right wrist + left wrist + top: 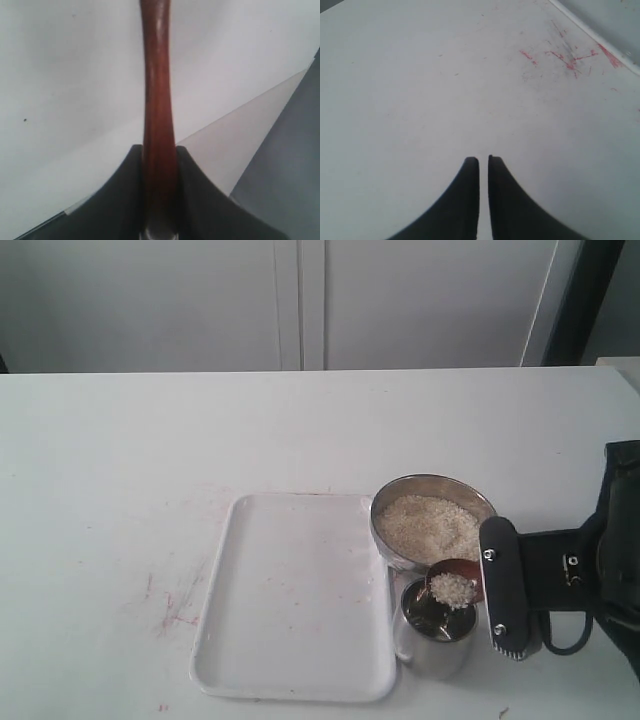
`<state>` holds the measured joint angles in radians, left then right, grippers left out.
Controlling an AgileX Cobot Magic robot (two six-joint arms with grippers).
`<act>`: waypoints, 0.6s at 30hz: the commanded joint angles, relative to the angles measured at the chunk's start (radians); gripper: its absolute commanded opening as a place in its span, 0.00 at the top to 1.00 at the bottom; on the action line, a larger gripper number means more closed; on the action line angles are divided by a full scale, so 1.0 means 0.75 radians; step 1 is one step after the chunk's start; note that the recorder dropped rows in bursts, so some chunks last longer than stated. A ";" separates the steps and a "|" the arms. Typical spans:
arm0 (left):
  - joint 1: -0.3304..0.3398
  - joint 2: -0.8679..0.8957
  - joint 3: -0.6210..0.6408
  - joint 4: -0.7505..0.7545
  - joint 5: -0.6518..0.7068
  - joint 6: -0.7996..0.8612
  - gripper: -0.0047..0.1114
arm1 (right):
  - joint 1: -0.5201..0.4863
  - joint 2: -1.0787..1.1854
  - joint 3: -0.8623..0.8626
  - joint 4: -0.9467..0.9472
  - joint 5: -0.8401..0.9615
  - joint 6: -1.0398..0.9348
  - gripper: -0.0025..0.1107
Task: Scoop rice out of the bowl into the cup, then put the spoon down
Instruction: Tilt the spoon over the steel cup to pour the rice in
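Note:
The steel bowl stands right of the middle of the table, filled with rice. Just in front of it is the steel cup. The reddish-brown spoon hangs over the cup's mouth with a heap of rice in its scoop. My right gripper reaches in from the right and is shut on the spoon's handle. In the right wrist view the handle runs out from between the fingers of that gripper. My left gripper is slightly open and empty over bare table, out of the exterior view.
A white tray lies empty just left of the bowl and cup. Red scratch marks stain the table left of the tray. The table's far edge meets a white wall.

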<state>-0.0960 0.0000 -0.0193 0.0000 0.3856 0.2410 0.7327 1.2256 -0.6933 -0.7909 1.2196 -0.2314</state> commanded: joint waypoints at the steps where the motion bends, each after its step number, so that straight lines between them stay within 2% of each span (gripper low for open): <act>1: -0.010 0.000 0.012 -0.008 0.065 -0.008 0.84 | 0.009 0.000 0.004 -0.103 0.002 -0.025 0.98; 18: -0.010 0.000 0.012 -0.008 0.065 -0.008 0.84 | 0.009 0.000 0.004 -0.206 0.002 -0.106 0.98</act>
<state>-0.0960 0.0000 -0.0193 0.0000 0.3856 0.2410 0.7373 1.2256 -0.6933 -0.9091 1.2179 -0.2839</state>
